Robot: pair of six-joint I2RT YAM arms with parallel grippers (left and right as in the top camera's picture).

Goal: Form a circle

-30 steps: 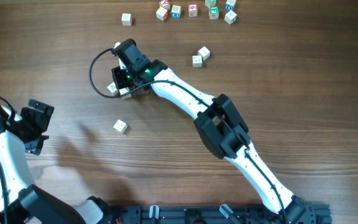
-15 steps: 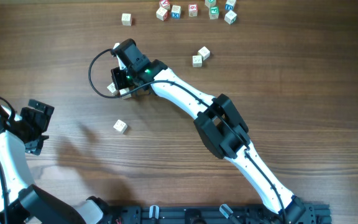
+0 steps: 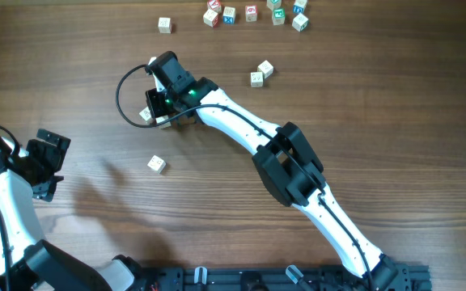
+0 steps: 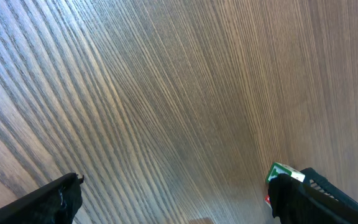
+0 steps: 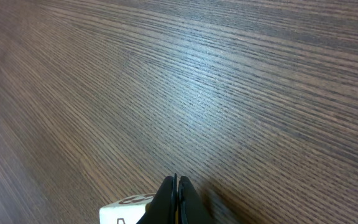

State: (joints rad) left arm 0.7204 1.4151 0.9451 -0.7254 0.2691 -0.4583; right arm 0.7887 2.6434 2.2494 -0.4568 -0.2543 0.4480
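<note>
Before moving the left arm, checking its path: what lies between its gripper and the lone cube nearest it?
Overhead: only bare table between left gripper and lone cube.

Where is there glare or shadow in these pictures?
Right wrist: a pale sheen crosses the table mid-frame. Left wrist: bluish glare washes the wood grain at upper left. Overhead: even light, sharp, with soft shadows at lower left.

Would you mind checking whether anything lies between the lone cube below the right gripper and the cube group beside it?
Nothing visible does: bare table separates the lone cube from the cube group at the right gripper.
</note>
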